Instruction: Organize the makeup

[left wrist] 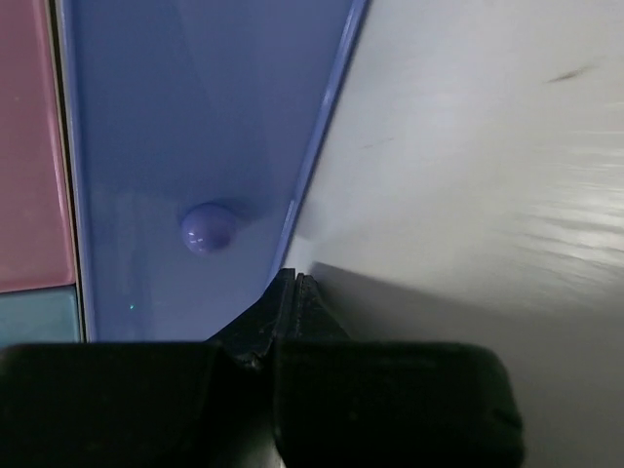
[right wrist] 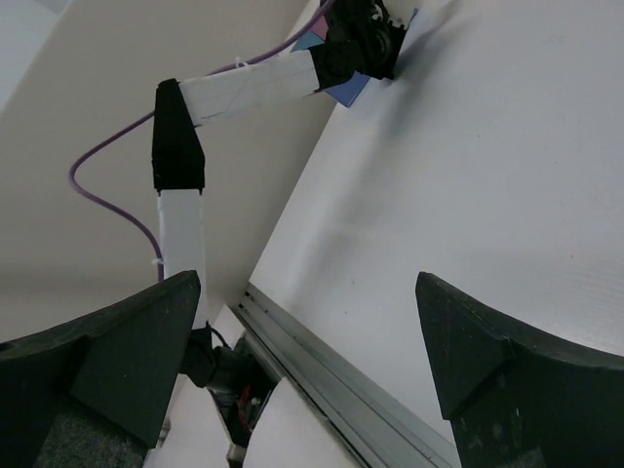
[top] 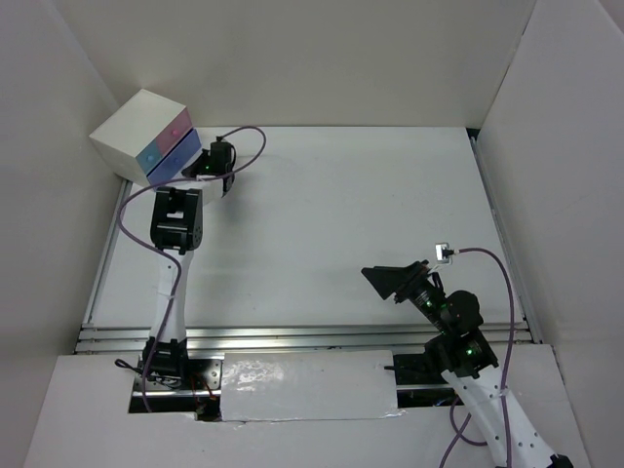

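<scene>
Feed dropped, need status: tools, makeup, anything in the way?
Left tool shut, tips at blue drawer edge. Right tool open, holding nothing. No makeup in view. Nothing seen blocking.

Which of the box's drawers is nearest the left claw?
The violet-blue drawer with the round knob: the shut left claw has its tip by that drawer's edge. The pink drawer and the teal drawer lie farther off to the side.

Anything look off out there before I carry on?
The white box with pink and blue drawers sits skewed at the table's far-left corner, angled to its edges. The left gripper is shut at the purple drawer's side edge, not on its round knob. No makeup shows.
</scene>
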`<state>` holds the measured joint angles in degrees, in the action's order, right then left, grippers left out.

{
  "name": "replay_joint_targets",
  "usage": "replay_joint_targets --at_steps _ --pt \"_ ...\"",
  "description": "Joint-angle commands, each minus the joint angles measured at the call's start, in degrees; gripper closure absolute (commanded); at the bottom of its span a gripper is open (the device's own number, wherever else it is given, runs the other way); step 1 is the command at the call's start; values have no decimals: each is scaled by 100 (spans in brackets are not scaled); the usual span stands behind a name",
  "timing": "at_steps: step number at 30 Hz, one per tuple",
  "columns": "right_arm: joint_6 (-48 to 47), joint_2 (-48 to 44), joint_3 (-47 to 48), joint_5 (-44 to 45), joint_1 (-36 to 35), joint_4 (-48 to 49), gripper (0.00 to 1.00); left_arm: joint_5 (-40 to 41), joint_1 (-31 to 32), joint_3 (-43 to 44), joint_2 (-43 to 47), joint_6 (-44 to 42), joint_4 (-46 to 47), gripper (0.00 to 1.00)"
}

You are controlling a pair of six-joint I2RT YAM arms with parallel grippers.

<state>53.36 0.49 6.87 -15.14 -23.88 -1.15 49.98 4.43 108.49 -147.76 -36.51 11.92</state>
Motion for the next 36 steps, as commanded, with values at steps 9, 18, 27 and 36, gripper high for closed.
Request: replay_joint_targets --at_steps 9,18,27,36 --pt "183 337 -362 -314 -64 1143 0 240 -398 551 -288 39 573 100" --pt "174 504 -424 -332 -56 1292 0 39 -250 657 -122 724 -251 100" --pt "69 741 -301 -33 -73 1126 0 -805 1357 -943 1881 750 171 66" --pt "-1177 1321 1503 1010 -82 -873 0 -342 3090 1466 4015 5051 -5054 1"
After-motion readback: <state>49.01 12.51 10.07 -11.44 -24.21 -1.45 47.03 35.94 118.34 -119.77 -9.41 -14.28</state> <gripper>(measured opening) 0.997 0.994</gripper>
